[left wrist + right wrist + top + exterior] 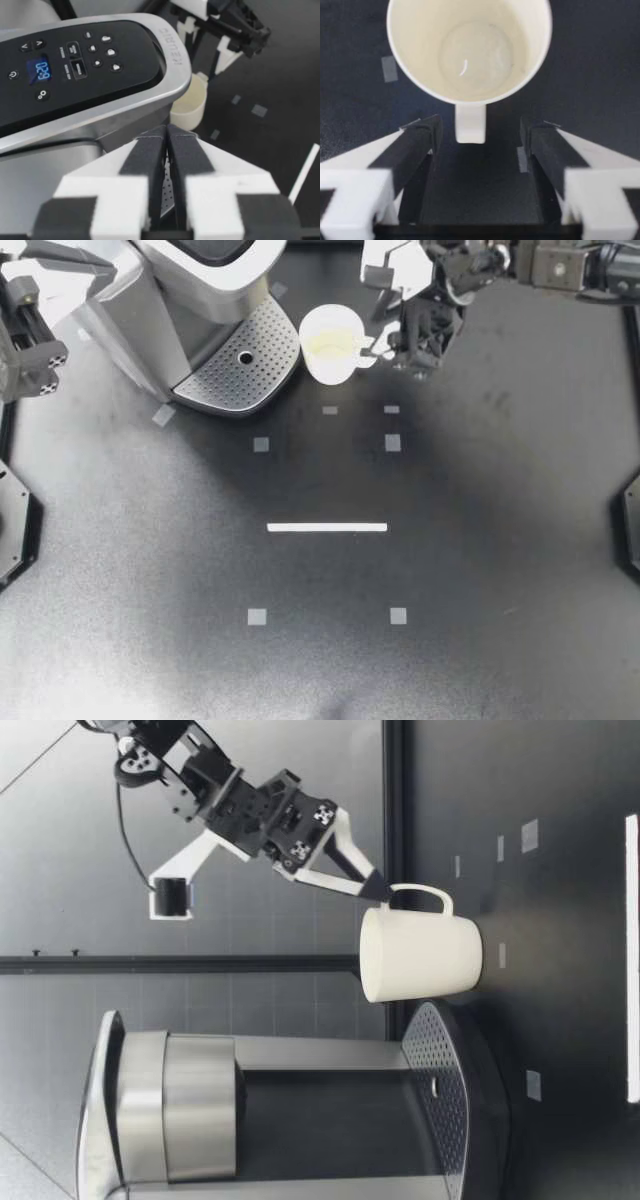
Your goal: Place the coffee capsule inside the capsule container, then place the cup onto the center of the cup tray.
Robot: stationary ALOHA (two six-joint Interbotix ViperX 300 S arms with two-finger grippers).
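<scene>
right hand (388, 345) open, fingers astride cup (333, 343) handle, not touching | cup upright on bench (450, 540), just beside cup tray (240, 370) | left hand (98, 273) closed, above coffee machine (190, 300)

From where I stand the worktop (500, 570) carries one cup (333, 343), one coffee machine (190, 300) and one white strip (327, 527), with two claws over it, the left claw (167, 150) and the right claw (385, 343).

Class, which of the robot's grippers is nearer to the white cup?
Right. My right gripper sits open with the cup's handle between its fingers; my left gripper, shut, hangs over the coffee machine, farther away.
</scene>
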